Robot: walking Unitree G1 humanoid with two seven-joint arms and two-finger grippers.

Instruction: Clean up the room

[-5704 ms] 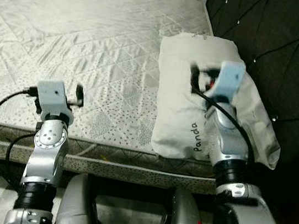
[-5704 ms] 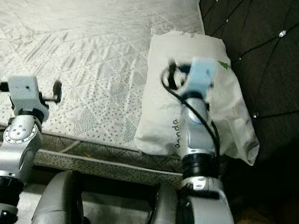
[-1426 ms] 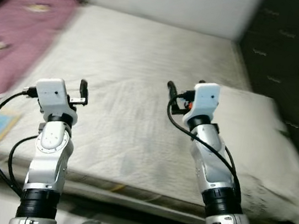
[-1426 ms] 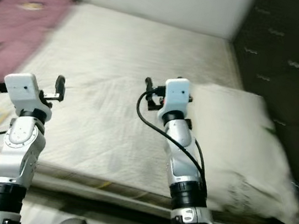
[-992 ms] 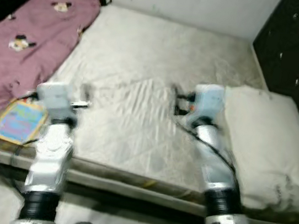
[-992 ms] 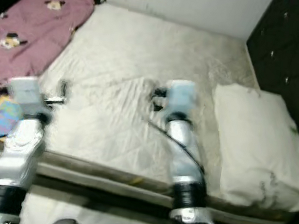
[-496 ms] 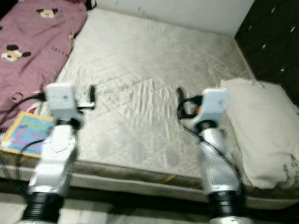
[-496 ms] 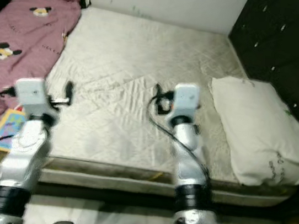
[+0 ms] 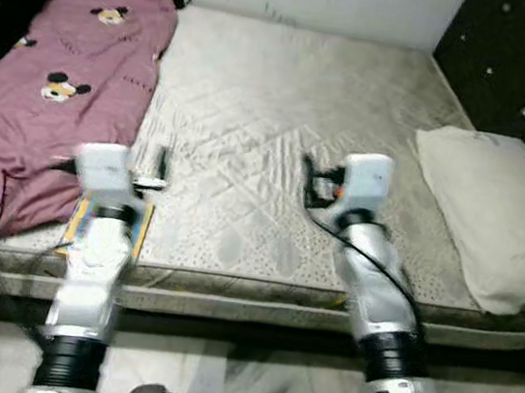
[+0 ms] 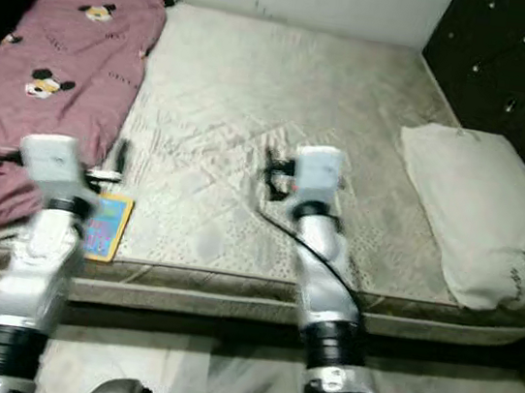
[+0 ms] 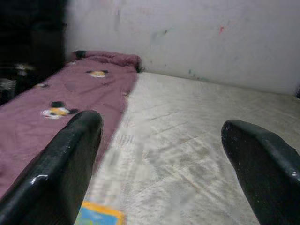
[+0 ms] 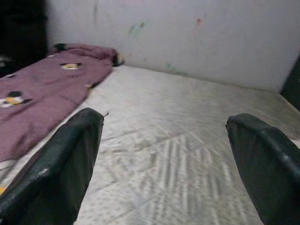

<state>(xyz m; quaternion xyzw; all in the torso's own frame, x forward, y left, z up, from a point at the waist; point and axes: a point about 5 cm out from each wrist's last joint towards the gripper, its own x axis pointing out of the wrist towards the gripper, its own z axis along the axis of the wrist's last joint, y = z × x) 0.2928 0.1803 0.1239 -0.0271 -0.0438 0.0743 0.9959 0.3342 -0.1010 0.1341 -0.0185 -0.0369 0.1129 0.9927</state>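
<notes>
Purple blanket [image 9: 54, 79] lies at ten o'clock, nearest my left tool [image 11: 159, 178], both tools spread wide, empty.

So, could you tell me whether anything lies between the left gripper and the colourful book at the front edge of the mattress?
Nothing visible does. The left gripper is open above the mattress, and the book lies flat well below it. The maroon blanket lies beside the book, not over it.
</notes>
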